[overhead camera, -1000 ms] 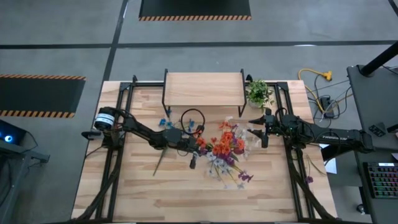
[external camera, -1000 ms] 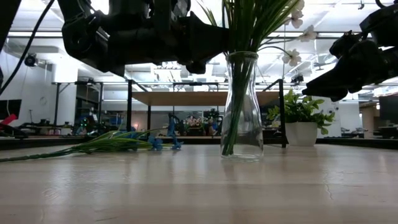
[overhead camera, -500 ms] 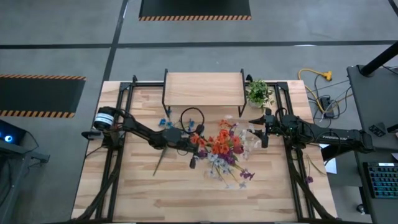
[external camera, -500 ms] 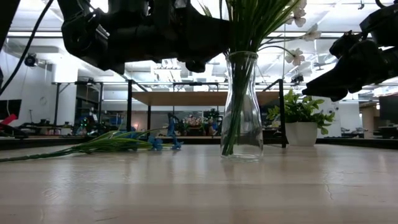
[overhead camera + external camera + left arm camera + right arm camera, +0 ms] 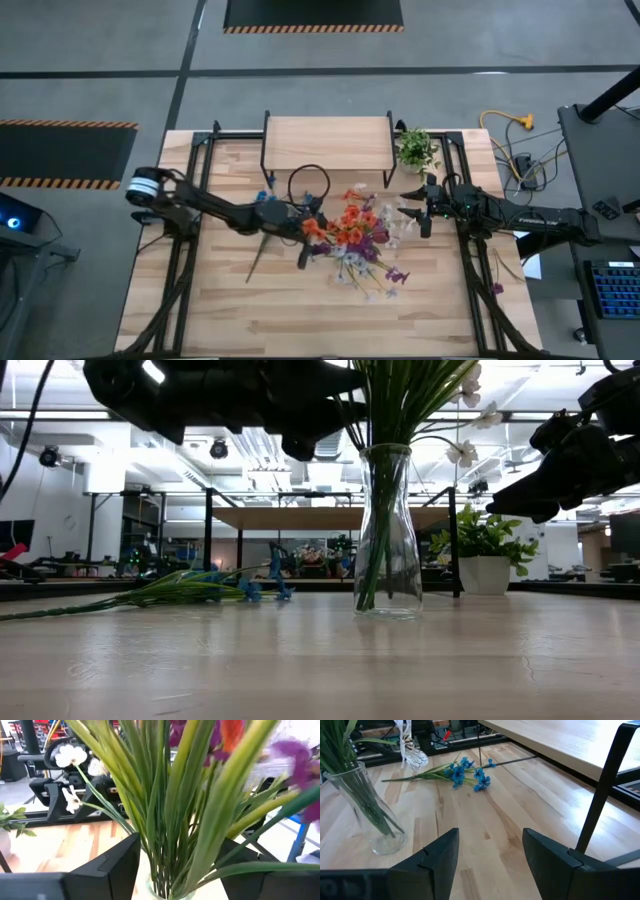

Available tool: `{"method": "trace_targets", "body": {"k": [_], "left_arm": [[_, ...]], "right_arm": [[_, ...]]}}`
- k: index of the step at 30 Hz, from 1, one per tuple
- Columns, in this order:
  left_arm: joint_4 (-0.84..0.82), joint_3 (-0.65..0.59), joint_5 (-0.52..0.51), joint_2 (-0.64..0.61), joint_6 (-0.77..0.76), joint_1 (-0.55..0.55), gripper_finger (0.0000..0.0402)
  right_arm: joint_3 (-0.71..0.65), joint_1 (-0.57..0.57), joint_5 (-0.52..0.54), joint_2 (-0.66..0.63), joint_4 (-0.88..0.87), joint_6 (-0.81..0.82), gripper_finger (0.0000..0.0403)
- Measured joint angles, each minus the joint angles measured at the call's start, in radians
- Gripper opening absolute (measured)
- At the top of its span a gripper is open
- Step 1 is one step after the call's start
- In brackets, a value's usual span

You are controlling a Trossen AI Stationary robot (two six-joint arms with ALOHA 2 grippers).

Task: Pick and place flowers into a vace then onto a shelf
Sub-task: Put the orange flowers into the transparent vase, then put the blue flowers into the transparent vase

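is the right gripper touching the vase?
Apart. The right wrist view shows the right gripper open, with bare tabletop between its fingers and the vase; the high view shows it beside the bouquet, clear of the glass.

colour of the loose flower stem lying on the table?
Blue blossoms on a green stem; clearest in the right wrist view.

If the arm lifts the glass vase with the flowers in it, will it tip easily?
Probably yes. The vase is narrow and the flowers rise well above its mouth and fan wide, so it looks top-heavy. The clear glass is likely slippery and fragile. The left gripper straddles the stems, open.
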Motion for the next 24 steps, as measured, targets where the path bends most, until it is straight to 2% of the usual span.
{"method": "trace_targets", "body": {"k": [7, 15, 24], "left_arm": [[-0.063, -0.001, 0.001, -0.039, -0.001, 0.0, 0.0225], [-0.214, -0.001, 0.001, -0.128, -0.004, -0.001, 0.0225], [-0.56, -0.001, 0.001, -0.303, -0.09, -0.003, 0.0225]], "right_arm": [[0.0, 0.0, 0.0, 0.0, -0.001, 0.0, 0.0209], [0.0, 0.0, 0.001, 0.0, -0.006, 0.0, 0.0209], [0.0, 0.0, 0.001, 0.0, -0.007, 0.0, 0.0209]]}}
